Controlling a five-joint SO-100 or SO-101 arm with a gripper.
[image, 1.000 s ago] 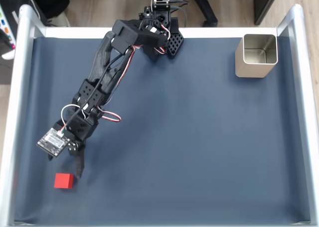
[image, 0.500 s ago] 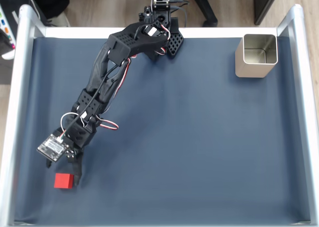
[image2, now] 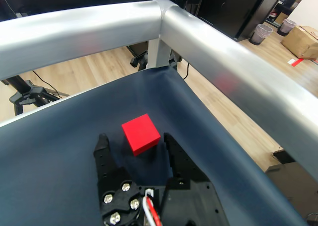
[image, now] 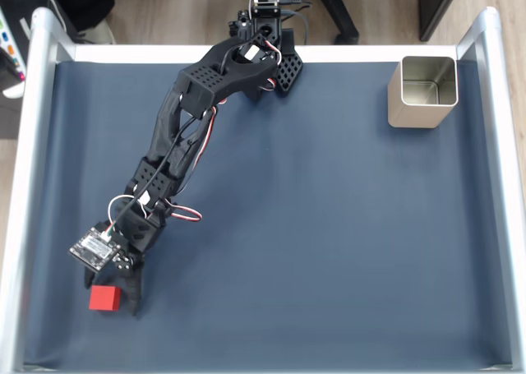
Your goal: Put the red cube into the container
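Red against the dark blue cloth, the cube [image: 105,297] sits near the bench's [image: 345,251] lower-left corner in the fixed view, close to the silver rail [image: 18,226] on that side. The claw [image: 109,296] stands open around it: in the wrist view the cube [image2: 141,133] lies between the two black fingers [image2: 103,151], nearer their tips than their roots, with a gap showing on each side, so nothing grips it yet.

The cube looks solid, stiff and light, with flat plain faces. I judge it will take a firm squeeze without harm, and the sensible hold is across two opposite side faces. It sits a little turned to the fingers in the wrist view, so it may twist square as they close, or slip out toward the tips if they catch only an edge.

The tin [image: 424,91] stands far off at the upper-right corner, open mouth up.

From above, the wrist and its circuit board hide the top of the claw but not the cube. Whether the fingertips touch the cloth I cannot tell.
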